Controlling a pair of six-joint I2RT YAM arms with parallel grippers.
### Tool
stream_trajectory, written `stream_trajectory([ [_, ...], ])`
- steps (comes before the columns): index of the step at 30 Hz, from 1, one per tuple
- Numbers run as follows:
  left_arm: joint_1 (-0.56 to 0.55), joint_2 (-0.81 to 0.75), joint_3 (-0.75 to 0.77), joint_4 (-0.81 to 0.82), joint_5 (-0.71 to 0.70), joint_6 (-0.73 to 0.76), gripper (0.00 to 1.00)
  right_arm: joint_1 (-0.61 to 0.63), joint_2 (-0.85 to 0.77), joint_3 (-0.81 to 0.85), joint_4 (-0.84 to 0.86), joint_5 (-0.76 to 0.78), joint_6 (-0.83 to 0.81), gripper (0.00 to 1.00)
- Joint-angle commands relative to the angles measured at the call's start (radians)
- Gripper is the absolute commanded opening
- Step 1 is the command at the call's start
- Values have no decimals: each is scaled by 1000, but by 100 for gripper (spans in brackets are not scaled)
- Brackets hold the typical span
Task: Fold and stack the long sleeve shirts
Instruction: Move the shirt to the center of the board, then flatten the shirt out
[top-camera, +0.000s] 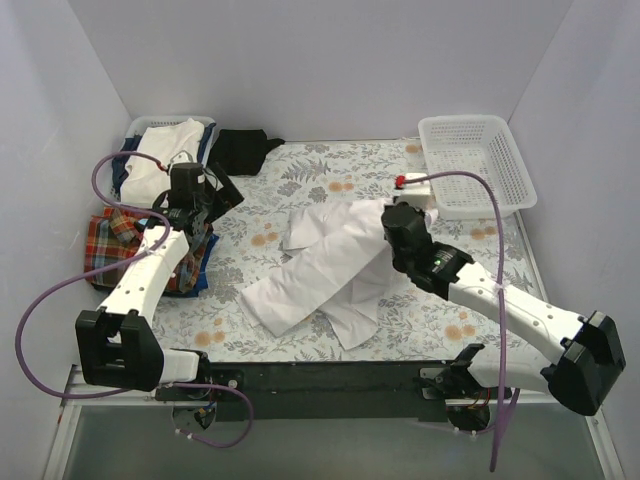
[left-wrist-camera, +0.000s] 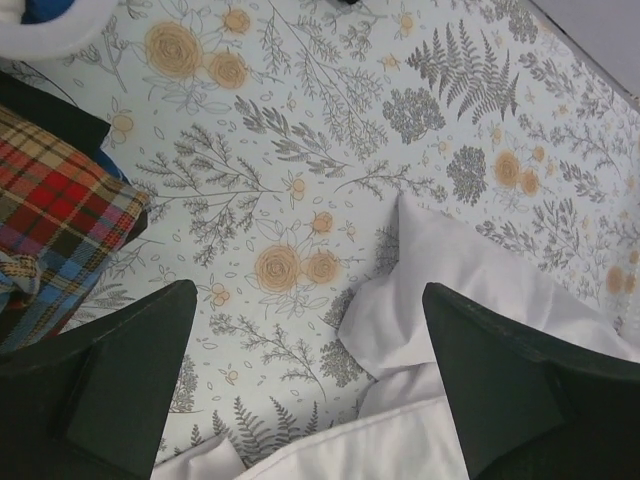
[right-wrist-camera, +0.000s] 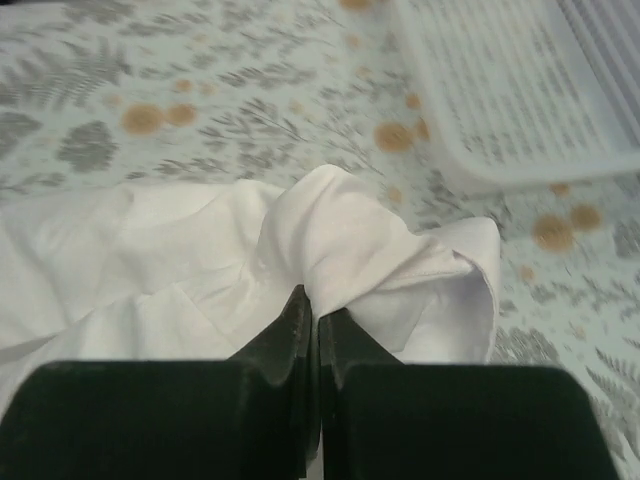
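The white shirt (top-camera: 325, 262) lies partly folded in the middle of the floral tablecloth. My right gripper (top-camera: 402, 222) is shut on a bunched fold of the white shirt (right-wrist-camera: 330, 240) at its right end, near the collar. The plaid shirt (top-camera: 115, 235) lies crumpled at the left edge, partly under my left arm; it also shows in the left wrist view (left-wrist-camera: 55, 215). My left gripper (top-camera: 190, 205) is open and empty, held above the cloth between the plaid shirt and the white shirt's left edge (left-wrist-camera: 450, 270).
A white mesh basket (top-camera: 480, 165) stands at the back right. A bin (top-camera: 165, 150) with white and dark clothes stands at the back left. The small black garment (top-camera: 240, 150) lies beside it. White walls close in the table on three sides.
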Motion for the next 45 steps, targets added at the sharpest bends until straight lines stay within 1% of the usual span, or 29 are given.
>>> stream_trajectory([
  [1,3,-27,-61,12,132,1,98,-134,-159,-102,-241,-31,434,6],
  [2,3,-27,-71,17,162,4,98,-157,-165,-108,-255,-35,436,7],
  [5,3,-22,-110,27,251,8,98,-180,-143,-93,-337,-39,451,27],
  [6,4,-17,-120,32,275,13,98,-182,-133,-81,-357,-44,462,39],
  [8,3,-13,-146,38,332,22,98,-182,-97,-35,-391,-56,470,53],
  [9,1,-10,-149,46,347,30,98,-182,-83,-20,-422,-79,468,62],
  [12,-8,15,-152,52,384,51,98,-179,-21,60,-477,-129,438,72],
  [13,-14,35,-149,53,393,62,98,-172,-8,76,-488,-137,427,74],
  [15,-23,53,-132,53,409,70,98,-119,40,117,-505,-122,378,78],
  [16,-34,67,-126,53,407,73,98,-93,57,126,-511,-116,359,79],
  [17,-39,88,-118,53,404,76,98,-35,97,138,-512,-110,314,79],
  [19,-43,111,-94,50,397,73,98,33,146,180,-535,-58,284,80],
  [20,-43,134,-86,44,381,71,98,95,199,200,-582,-30,284,81],
  [22,-43,157,-51,31,361,70,98,172,256,270,-661,19,284,81],
  [24,-43,193,-17,11,337,70,98,215,333,327,-718,74,298,80],
  [25,-45,205,-6,1,332,71,98,257,379,387,-771,94,310,81],
  [26,-45,228,7,-9,329,76,98,274,400,417,-788,108,307,81],
  [28,-43,249,35,-17,320,79,98,315,449,486,-822,142,306,84],
  [31,-45,276,57,-23,340,81,98,334,486,545,-810,85,269,85],
  [33,-45,289,60,-17,360,84,98,338,497,550,-789,30,253,85],
  [35,-48,302,58,1,421,96,98,338,502,536,-785,21,276,84],
  [37,-80,325,61,7,443,113,98,338,482,515,-785,25,310,84],
  [41,-175,381,67,40,421,127,98,317,435,446,-785,24,356,85],
  [45,-218,415,63,109,377,125,98,253,378,381,-784,-36,414,85],
])
